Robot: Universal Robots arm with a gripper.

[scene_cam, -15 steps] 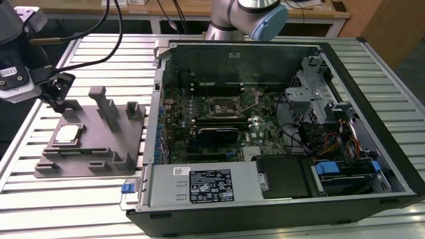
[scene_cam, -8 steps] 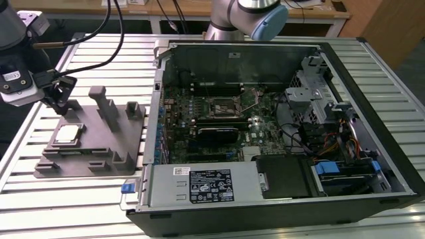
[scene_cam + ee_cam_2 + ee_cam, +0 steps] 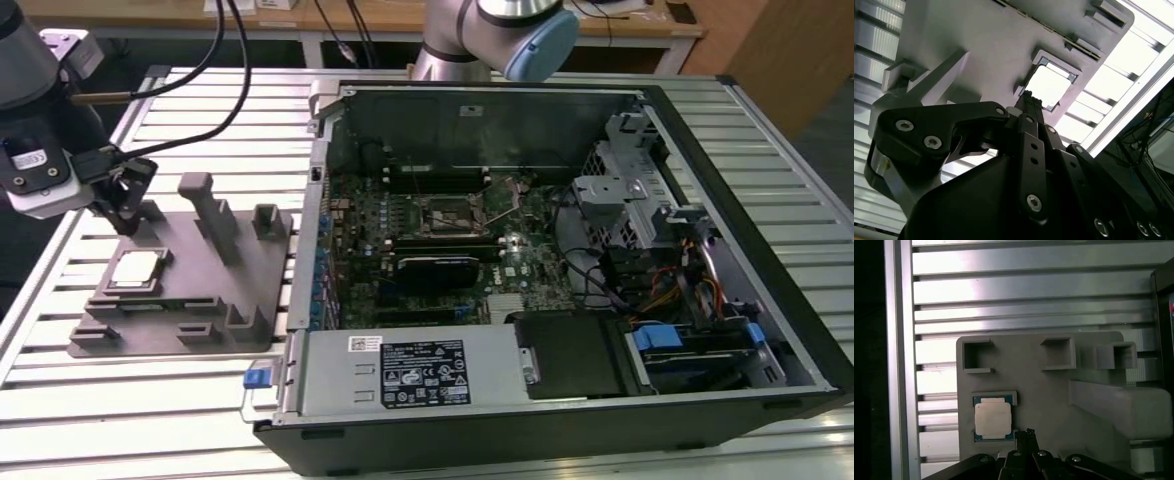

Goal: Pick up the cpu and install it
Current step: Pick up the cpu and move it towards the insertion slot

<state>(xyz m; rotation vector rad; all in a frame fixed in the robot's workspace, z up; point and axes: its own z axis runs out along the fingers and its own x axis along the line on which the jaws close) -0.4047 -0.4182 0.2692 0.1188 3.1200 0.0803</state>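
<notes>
Your gripper point(image 3: 1028, 434), clenched on nothing, hovers just beside the cpu point(image 3: 993, 420), which lies in its tray point(image 3: 1054, 400) recess on the bench point(image 3: 1029, 285), so pickup and install are both yet to do.

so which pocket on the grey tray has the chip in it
The framed pocket nearest the gripper: the cpu lies flat in it; the tray's other square pockets are empty.
</notes>
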